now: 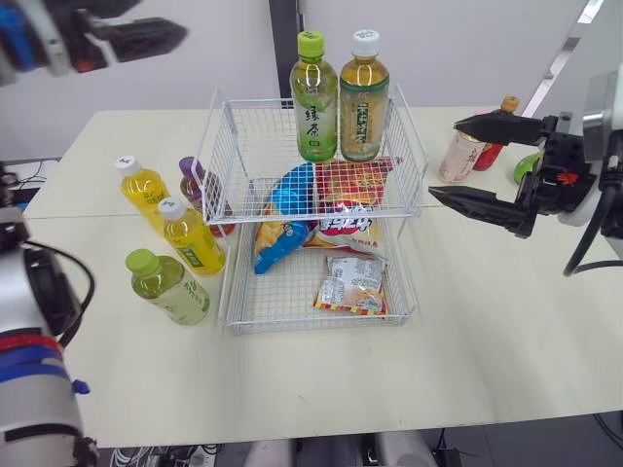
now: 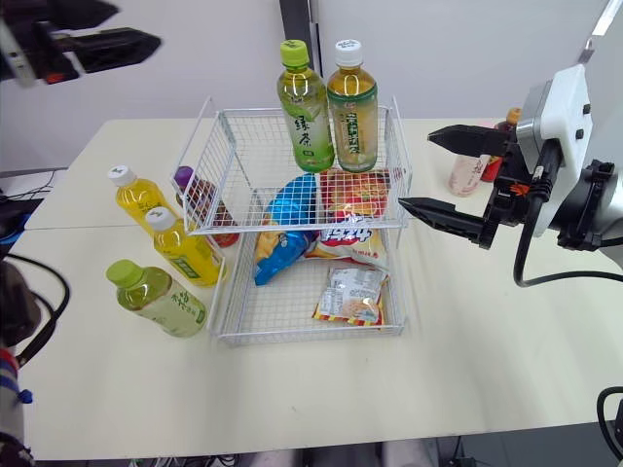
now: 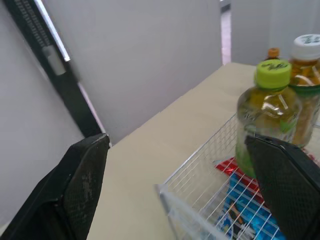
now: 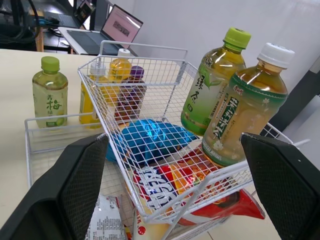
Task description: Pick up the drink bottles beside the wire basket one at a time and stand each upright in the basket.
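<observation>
A two-tier white wire basket (image 1: 251, 138) stands mid-table. On its upper tier two tea bottles stand upright: one with a green cap (image 1: 315, 97), one with a white cap (image 1: 363, 97). Left of the basket stand two yellow bottles (image 1: 144, 187) (image 1: 193, 238), a purple-capped bottle (image 1: 193, 183) and a pale green bottle (image 1: 167, 286). To the basket's right stand a pinkish bottle (image 1: 459, 156) and a red one (image 1: 496, 131). My right gripper (image 1: 443, 158) hovers open just right of the upper tier, holding nothing. High above the table's far left, my left gripper (image 2: 136, 24) is open and empty.
Snack packets (image 1: 350, 284) and a blue bag (image 1: 282, 219) lie in the basket's lower tier. A small green object (image 1: 526, 165) sits behind my right gripper. The table (image 1: 487, 331) has bare room in front and to the right of the basket.
</observation>
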You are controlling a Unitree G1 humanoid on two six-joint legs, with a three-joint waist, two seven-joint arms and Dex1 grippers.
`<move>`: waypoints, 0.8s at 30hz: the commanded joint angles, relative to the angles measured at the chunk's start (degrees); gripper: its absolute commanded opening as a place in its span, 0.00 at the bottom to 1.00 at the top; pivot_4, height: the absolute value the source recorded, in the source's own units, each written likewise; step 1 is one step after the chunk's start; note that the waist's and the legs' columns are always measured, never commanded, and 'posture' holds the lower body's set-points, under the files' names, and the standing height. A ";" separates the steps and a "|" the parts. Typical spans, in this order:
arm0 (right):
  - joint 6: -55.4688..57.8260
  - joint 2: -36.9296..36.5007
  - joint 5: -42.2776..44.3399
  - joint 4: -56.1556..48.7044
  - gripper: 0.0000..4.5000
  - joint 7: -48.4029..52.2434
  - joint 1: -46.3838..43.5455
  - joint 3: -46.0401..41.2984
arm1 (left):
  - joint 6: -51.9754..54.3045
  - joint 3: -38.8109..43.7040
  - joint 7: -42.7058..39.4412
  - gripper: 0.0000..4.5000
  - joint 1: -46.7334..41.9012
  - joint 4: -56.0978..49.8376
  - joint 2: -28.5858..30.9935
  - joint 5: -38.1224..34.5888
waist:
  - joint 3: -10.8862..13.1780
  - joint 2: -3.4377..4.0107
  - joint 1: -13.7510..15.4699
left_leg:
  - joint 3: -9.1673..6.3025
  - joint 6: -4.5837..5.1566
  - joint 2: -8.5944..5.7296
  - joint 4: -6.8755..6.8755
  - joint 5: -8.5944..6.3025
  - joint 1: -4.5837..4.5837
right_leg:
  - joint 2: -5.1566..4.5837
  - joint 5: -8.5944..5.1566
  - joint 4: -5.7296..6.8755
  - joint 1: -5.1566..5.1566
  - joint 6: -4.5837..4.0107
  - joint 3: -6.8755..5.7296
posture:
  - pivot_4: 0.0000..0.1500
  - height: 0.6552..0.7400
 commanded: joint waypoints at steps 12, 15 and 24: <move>-5.88 10.37 -5.18 1.67 1.00 2.62 -6.38 10.12 | -2.93 34.92 2.04 0.99 47.12 -14.87 4.02 -5.28 | -0.03 0.02 0.46 | 0.09 0.00 0.04 0.06 0.00 0.08 | -0.01 0.03 0.04 0.01 0.02 0.25 | 1.00 0.89; -6.56 12.25 -7.16 1.62 1.00 2.11 -5.46 11.60 | -5.97 38.67 2.72 0.99 54.47 -16.03 1.04 -5.91 | -0.03 0.02 0.59 | 0.10 0.00 0.07 0.04 0.00 0.09 | -0.21 0.04 0.02 0.01 0.01 0.38 | 1.00 0.89; -5.01 13.36 -8.92 -0.50 1.00 0.71 -4.14 12.32 | -6.17 38.37 8.88 0.99 60.85 -22.49 -5.21 -10.57 | -0.05 -0.01 1.68 | 0.09 -0.01 0.02 0.06 -0.01 0.09 | -0.35 0.07 -0.02 0.02 0.04 0.39 | 1.00 0.89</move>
